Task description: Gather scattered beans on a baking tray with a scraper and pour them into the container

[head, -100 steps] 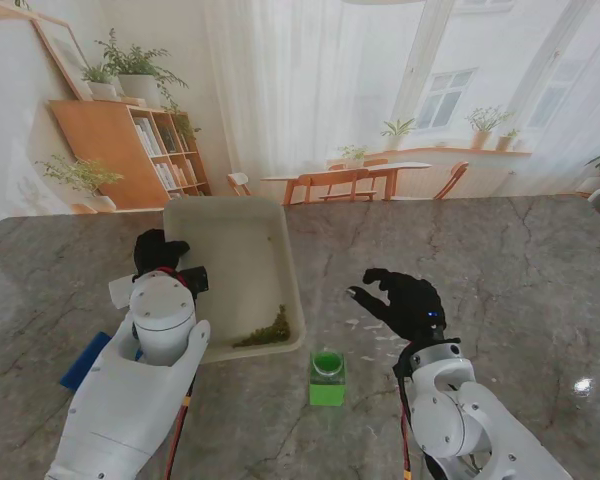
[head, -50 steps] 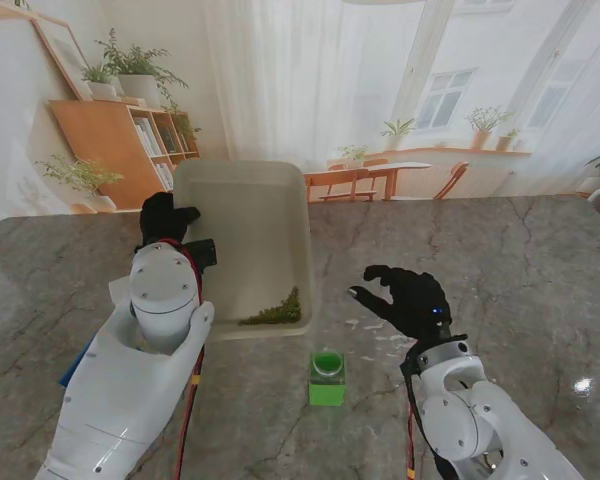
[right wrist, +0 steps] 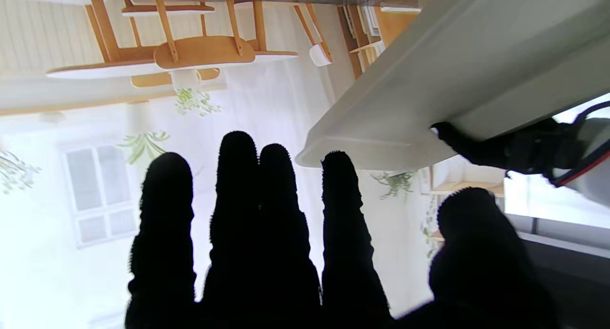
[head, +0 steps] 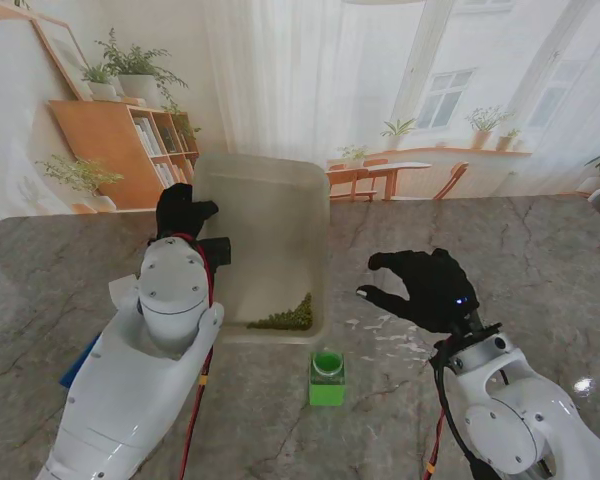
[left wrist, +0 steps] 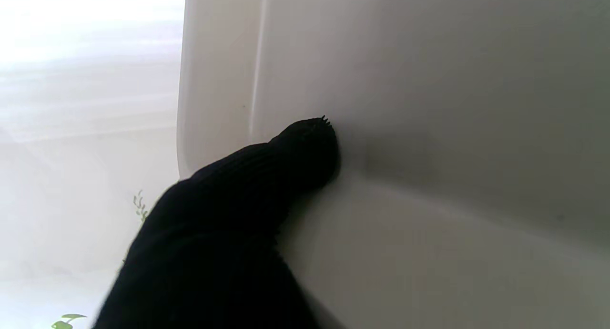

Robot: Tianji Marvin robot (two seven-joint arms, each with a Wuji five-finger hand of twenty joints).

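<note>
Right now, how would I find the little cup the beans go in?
Look at the grey marble table, then the big white baking tray tipped up in the left hand. Just nearer to me than its low corner stands the green container, the only bright green, square thing there.

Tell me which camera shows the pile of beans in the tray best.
The stand view: the beans sit heaped in the tilted tray's near right corner. The left wrist view shows only bare tray wall; the right wrist view shows its inside, with green specks at the frame edge.

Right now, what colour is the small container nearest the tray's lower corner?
Bright green. The container shows best in the stand view, just nearer to me than the tray.
</note>
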